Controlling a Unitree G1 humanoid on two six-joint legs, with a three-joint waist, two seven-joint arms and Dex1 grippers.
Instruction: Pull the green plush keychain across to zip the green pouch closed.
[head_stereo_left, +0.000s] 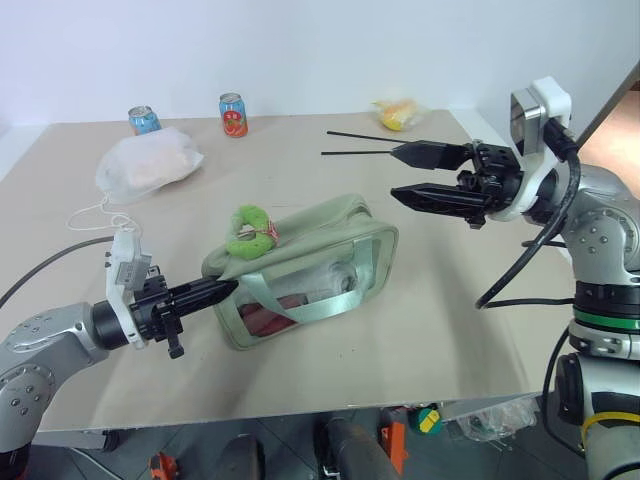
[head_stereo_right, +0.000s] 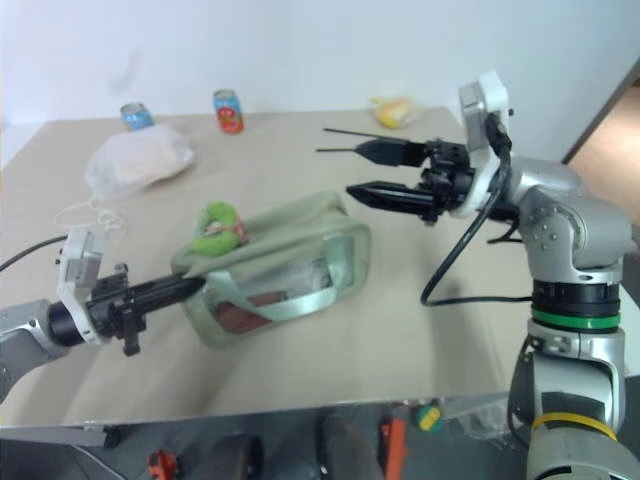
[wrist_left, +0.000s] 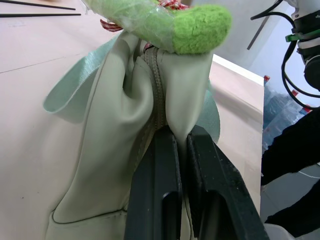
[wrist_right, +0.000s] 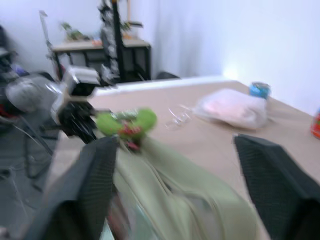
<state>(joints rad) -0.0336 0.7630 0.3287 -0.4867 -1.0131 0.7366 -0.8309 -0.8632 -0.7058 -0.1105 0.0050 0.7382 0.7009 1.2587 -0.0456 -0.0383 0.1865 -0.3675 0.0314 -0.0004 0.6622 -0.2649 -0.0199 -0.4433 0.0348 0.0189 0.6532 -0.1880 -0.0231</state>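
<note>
The green pouch (head_stereo_left: 310, 262) lies in the middle of the table, its clear front panel facing me and red items showing inside. The green plush keychain (head_stereo_left: 250, 230) rests curled on the pouch's top left end. My left gripper (head_stereo_left: 226, 290) is shut on the pouch's left end seam, and the left wrist view shows its fingers (wrist_left: 165, 190) pinching the fabric (wrist_left: 125, 125) just below the plush (wrist_left: 200, 27). My right gripper (head_stereo_left: 402, 172) hovers open above and to the right of the pouch, pointing left with nothing between its fingers.
A white drawstring bag (head_stereo_left: 148, 163) lies at the back left, with two drink cans (head_stereo_left: 232, 114) behind it. Two thin black sticks (head_stereo_left: 360, 143) and a yellow packet (head_stereo_left: 398, 113) sit at the back right. The table's front edge (head_stereo_left: 300, 408) runs close below the pouch.
</note>
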